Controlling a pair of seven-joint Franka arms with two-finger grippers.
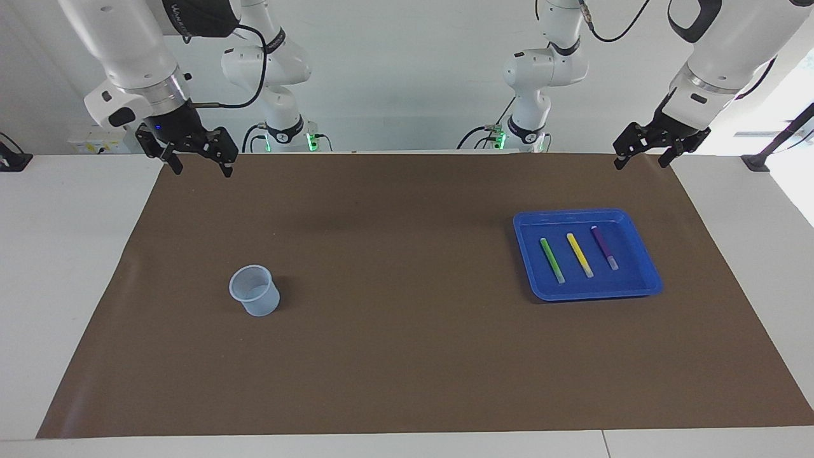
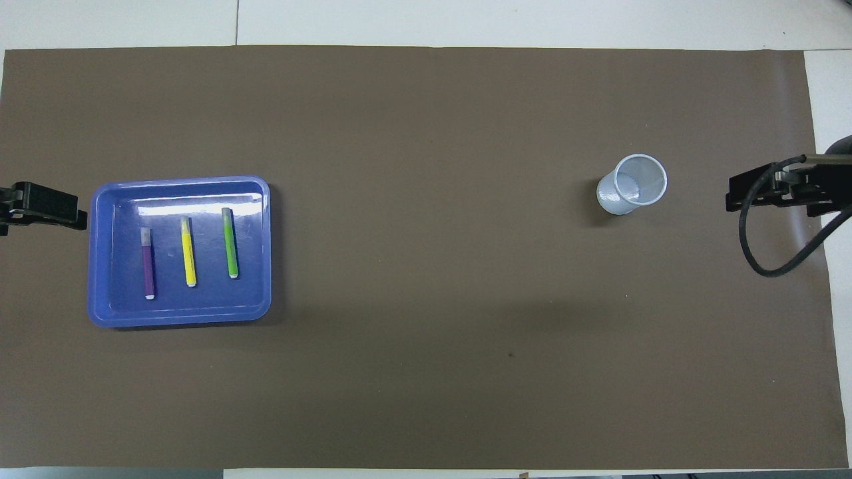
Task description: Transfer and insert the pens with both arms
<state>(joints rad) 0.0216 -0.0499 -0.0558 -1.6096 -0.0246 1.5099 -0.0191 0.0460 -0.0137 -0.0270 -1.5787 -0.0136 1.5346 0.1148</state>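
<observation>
On one blue tray (image 1: pixel 642 280) lie three pens (image 1: pixel 579 254).

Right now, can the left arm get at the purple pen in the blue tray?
Probably yes: the left gripper hangs open at that end, and the purple pen lies uncovered in the blue plastic tray, clear of the yellow pen.

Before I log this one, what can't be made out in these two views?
- Overhead view: left gripper and right gripper are cut by the side edges.
- Facing view: the big arms run off the top edge.
- Cup: its bottom is hidden by its own wall.
- Pens in the blue tray: markings too small.
</observation>
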